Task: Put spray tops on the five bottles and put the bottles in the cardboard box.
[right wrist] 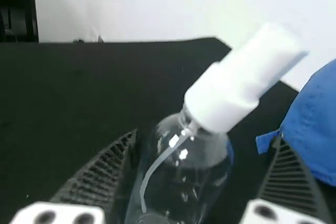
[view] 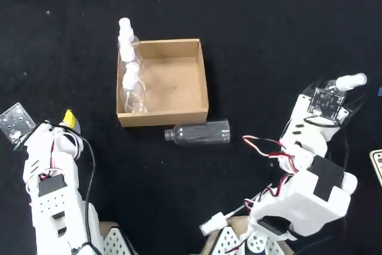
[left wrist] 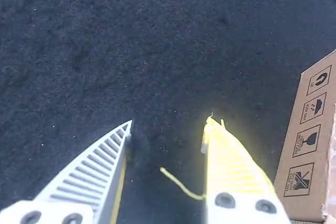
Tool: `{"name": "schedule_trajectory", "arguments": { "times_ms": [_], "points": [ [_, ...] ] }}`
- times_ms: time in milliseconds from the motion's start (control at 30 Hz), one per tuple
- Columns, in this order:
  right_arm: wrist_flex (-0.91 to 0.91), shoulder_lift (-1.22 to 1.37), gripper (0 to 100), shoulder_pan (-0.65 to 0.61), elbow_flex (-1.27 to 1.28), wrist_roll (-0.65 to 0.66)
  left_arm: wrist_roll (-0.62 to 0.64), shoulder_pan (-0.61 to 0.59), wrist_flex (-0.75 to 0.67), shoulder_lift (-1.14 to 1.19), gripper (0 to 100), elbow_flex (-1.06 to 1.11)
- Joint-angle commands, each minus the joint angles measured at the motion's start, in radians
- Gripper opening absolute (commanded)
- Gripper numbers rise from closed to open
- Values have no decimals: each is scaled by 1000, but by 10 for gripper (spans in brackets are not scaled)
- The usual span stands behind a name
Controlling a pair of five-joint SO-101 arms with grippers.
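The cardboard box [view: 203,82] sits mid-table, and three clear bottles with white spray tops [view: 132,85] stand along its left wall. A clear bottle without a top [view: 200,132] lies on the table just in front of the box. At the far right, my right gripper [view: 341,85] [right wrist: 205,136] is open around another clear bottle [right wrist: 184,177] with a spray top [right wrist: 244,77]. One finger [right wrist: 102,174] is beside the bottle; a gap shows at the other. My left gripper [view: 68,120] [left wrist: 170,121] is open over bare table left of the box, with nothing in it.
A blue object [right wrist: 315,124] lies close beside the right gripper's outer finger. The box's printed side wall [left wrist: 310,156] is to the right of the left gripper. The clear mount of my left wrist camera is at the left edge. The black table stretches behind the box.
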Motion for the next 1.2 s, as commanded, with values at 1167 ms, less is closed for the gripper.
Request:
{"name": "schedule_trajectory", "arguments": {
  "times_ms": [1167],
  "points": [
    [-164,153,231,21,-85,11,-6,13,-20,-15,191,-8]
  ]
}}
